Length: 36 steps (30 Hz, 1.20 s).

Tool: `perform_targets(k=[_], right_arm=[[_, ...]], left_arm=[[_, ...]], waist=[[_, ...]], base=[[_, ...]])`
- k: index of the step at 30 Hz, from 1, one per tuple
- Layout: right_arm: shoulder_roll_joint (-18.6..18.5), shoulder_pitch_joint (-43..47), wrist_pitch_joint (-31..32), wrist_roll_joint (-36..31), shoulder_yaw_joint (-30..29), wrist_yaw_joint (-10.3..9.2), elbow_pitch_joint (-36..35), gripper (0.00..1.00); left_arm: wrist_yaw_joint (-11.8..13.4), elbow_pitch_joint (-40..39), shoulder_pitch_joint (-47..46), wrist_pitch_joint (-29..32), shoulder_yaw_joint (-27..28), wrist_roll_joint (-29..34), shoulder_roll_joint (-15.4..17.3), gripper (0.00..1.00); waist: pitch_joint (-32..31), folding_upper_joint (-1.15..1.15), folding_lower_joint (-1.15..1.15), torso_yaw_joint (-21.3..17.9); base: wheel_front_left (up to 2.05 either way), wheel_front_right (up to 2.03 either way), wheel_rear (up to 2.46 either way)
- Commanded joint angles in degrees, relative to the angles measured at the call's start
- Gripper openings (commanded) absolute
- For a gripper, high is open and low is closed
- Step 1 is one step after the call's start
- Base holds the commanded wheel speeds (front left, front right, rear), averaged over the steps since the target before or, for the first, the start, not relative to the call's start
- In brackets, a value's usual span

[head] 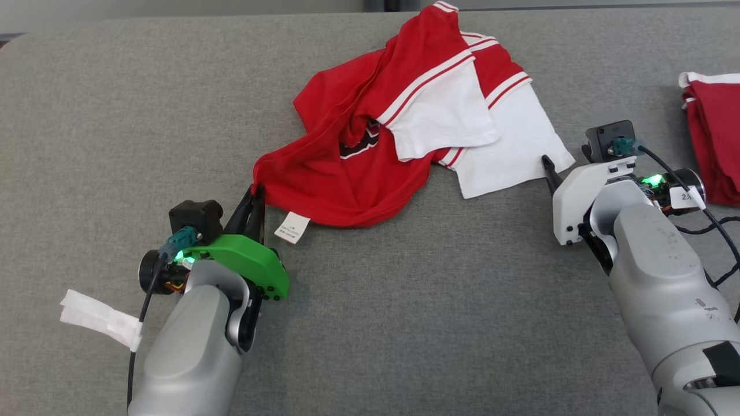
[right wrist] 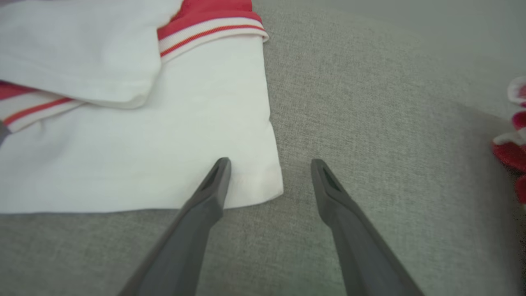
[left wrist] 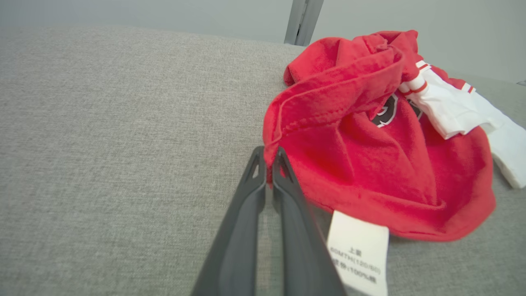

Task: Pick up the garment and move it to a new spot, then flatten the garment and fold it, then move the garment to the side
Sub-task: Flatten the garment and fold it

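One grey woven surface (head: 404, 300) bears the garment (head: 347, 185); left fingers (left wrist: 242, 222) pinch it, right fingers (right wrist: 197, 222) spread.

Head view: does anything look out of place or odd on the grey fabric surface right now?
The red and white shirt lies crumpled, one white sleeve flopped over its front. A white tape tag sits beside the left forearm, fixed to the arm's cable.

A second red garment (head: 714, 144) lies on the grey fabric surface (head: 404, 300), far right
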Motion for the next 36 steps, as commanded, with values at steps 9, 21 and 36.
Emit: perform_targets(k=[9,21,36], right_arm=[[1.1,-3.0,4.5,2.0,2.2,-0.03,8.8,0.00],[2.1,-6.3,-0.5,11.8,5.2,-0.05,8.2,0.00],[-1.9,-3.9,1.8,39.1,12.2,-0.05,-15.8,0.00]], left_arm=[[0.4,-2.9,0.8,-1.2,-1.4,-1.4,0.0,0.00],[-0.2,-7.2,2.2,0.1,0.7,-7.2,0.5,0.00],[0.0,-27.3,4.2,12.8,6.9,-21.9,6.0,0.00]], waist=[[2.2,0.00,0.00,1.6],[-1.4,0.00,0.00,-1.7],[-14.3,0.00,0.00,-7.5]], base=[[0.00,0.00,0.00],[0.00,0.00,0.00],[0.00,0.00,0.00]])
